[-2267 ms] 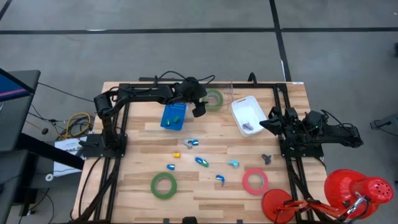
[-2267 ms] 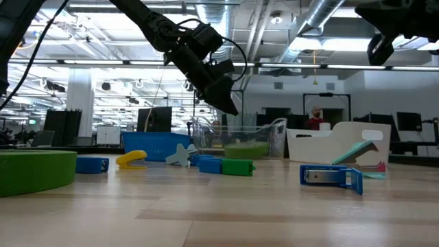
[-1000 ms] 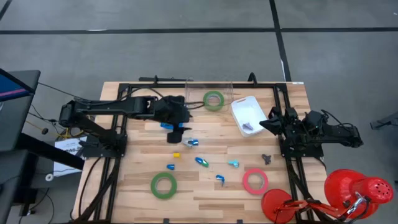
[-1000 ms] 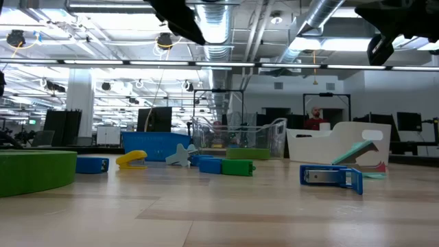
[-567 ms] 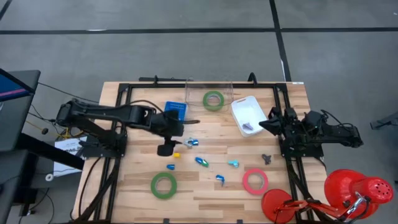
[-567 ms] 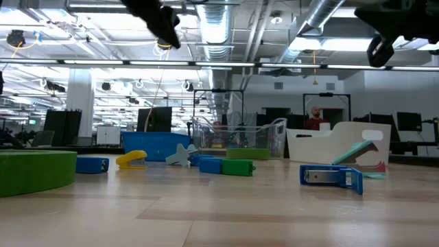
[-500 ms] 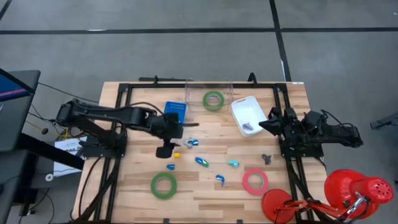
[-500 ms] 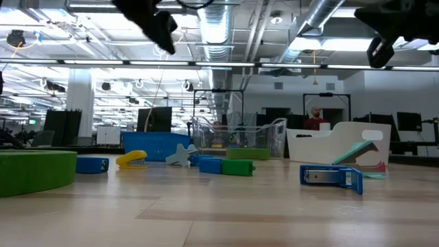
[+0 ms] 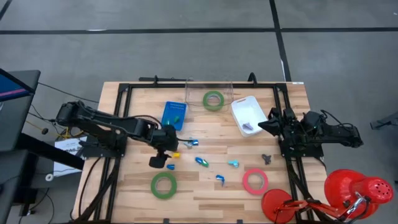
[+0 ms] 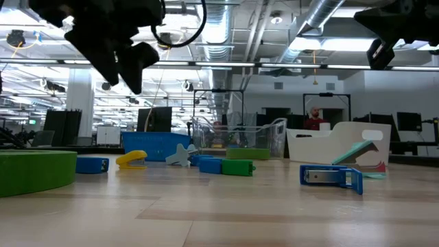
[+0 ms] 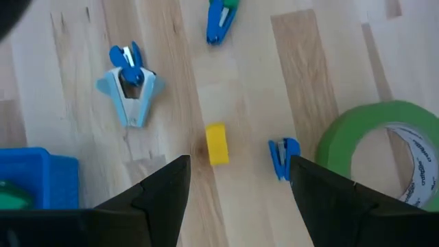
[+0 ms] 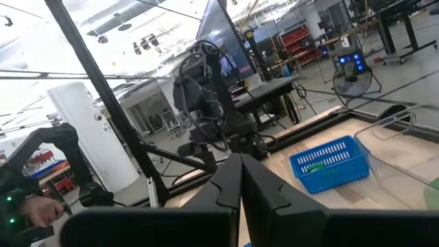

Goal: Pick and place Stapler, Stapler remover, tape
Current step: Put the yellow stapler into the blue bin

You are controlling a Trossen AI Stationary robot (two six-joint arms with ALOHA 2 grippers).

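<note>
**Left gripper hangs open above scattered staplers as right arm waits at table's edge**

Staplers, removers and tape lie spread across a wooden table [image 9: 205, 193] while the left gripper [image 9: 157, 162] hovers above the boards, clear of everything. Its wrist camera looks straight down between two spread fingers [image 11: 164, 189] holding nothing; below them sit a yellow stapler [image 11: 217, 144] and, just beside it, a small blue stapler [image 11: 283, 157]. A pale blue staple remover [image 11: 130, 82] lies near the corner of a blue basket [image 11: 31, 178], whose far side is cut off by the frame, as is another blue stapler [image 11: 219, 17] farther along.

One green tape roll [image 9: 163, 185] lies near the front edge, only partly seen from the wrist. A second green roll [image 9: 213, 99] rests inside a clear container [image 9: 230, 84] at the back, its walls barely visible from overhead. The pinkish-red roll [image 9: 255, 181] lies towards the right front. A white bin [image 9: 249, 112] holds a small purplish item too small to identify.

The right gripper [image 9: 266, 122] is parked at the table's right side beside the white bin, its fingers [image 12: 236, 185] pressed together. At table height the left arm shows only as a dark blurred mass, and a person stands far off in the room behind.
</note>
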